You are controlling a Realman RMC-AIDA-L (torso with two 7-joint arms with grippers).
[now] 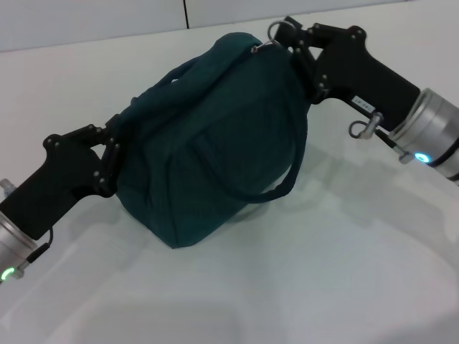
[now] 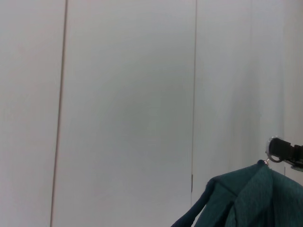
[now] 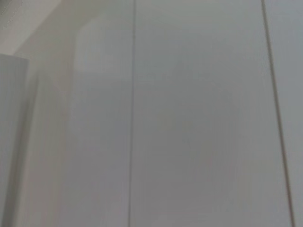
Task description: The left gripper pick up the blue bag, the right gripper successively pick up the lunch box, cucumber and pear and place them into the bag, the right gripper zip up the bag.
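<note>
The jaws of the left gripper (image 1: 115, 154) are pressed onto the fabric at the left end of the blue bag (image 1: 215, 143), pinching that end where one loop handle (image 1: 154, 82) begins. That arm comes in from the lower left of the frame, black with a silver cuff low at the edge.

The right gripper (image 1: 276, 39) reaches in from the upper right, and its jaws are closed on the metal ring pull (image 1: 273, 30) of the zipper at the top of the bag, near the upper middle of the frame. The ring shows just past the fingertips. Its arm runs down and to the right, ending in a silver-white cuff with a small lit dot.

The bag fills the centre of the head view, tilted, its top end raised toward the upper right and its lower corner pointing toward the lower middle. It appears closed along the top. The second loop handle (image 1: 283, 183) hangs down its right side in a curve. Whether the bag's bottom rests on the white desk (image 1: 344, 272) or hangs just above it I cannot tell.

In the left wrist view, the bag's top (image 2: 246, 198) pokes into the lower right corner, with the ring pull (image 2: 273, 149) and the black tip of the right gripper just above it, against a pale panelled wall (image 2: 128, 104). The right wrist view shows only that pale wall (image 3: 189, 118).
</note>
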